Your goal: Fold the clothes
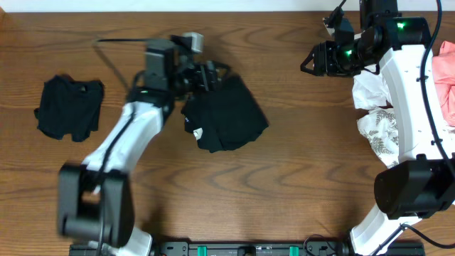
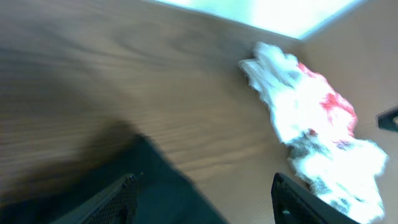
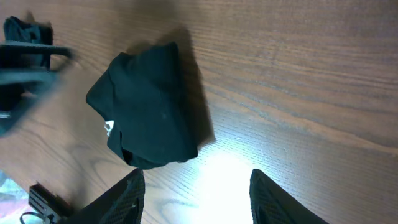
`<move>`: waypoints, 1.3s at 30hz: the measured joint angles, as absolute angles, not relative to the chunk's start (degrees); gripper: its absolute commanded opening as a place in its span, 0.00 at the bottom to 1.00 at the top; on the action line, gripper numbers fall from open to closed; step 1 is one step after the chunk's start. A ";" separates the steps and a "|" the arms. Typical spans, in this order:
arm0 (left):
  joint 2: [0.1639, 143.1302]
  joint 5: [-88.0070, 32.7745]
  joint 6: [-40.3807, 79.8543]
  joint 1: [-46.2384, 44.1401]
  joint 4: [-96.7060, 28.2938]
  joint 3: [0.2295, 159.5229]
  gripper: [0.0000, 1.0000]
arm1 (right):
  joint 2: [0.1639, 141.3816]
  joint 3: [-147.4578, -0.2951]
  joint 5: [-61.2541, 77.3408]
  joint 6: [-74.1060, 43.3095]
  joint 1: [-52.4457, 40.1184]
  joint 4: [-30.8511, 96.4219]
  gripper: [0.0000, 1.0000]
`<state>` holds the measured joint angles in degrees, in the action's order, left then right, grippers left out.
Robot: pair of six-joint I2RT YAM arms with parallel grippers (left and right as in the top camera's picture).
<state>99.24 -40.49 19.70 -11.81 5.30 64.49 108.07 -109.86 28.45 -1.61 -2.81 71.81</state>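
Note:
A folded black shirt (image 1: 226, 115) with a small white tag (image 1: 197, 133) lies in the middle of the table. My left gripper (image 1: 210, 75) hovers at its far left corner. In the blurred left wrist view its fingers (image 2: 118, 200) stand wide apart, with black fabric (image 2: 158, 196) below them and nothing gripped. My right gripper (image 1: 307, 64) hangs off to the right, apart from the shirt. Its jaws are open over bare wood (image 3: 199, 199), and the black shirt (image 3: 146, 106) lies ahead of them.
A second black garment (image 1: 70, 107) lies bunched at the far left. At the right edge there is a pile of white (image 1: 370, 92), leaf-print (image 1: 380, 131) and pink (image 1: 446, 78) clothes beside the right arm.

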 measured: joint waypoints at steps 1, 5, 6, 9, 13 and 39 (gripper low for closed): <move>101.89 -42.87 20.82 -12.34 7.64 64.47 0.69 | 108.07 -109.86 28.42 -1.56 -2.81 71.77 0.52; 110.96 -50.48 24.47 -14.17 13.56 64.40 0.70 | 108.07 -109.86 28.42 -1.39 -2.81 71.77 0.53; 112.44 -51.68 25.02 -14.52 13.65 64.40 0.70 | 108.07 -109.86 28.42 -1.37 -2.81 71.72 0.53; 117.08 -54.70 26.00 -16.08 12.34 64.42 0.69 | 108.07 -109.86 28.21 -1.19 -2.83 71.66 0.53; 118.96 -56.62 26.20 -16.78 10.33 65.25 0.70 | 108.07 -109.86 27.46 -1.13 -2.81 71.79 0.53; 98.45 -55.11 25.04 -8.54 10.72 64.42 0.79 | 108.07 -107.48 26.96 13.10 -8.54 73.84 0.12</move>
<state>98.45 -55.11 25.04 -8.54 10.72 64.42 108.07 -107.48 26.96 13.10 -8.54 73.84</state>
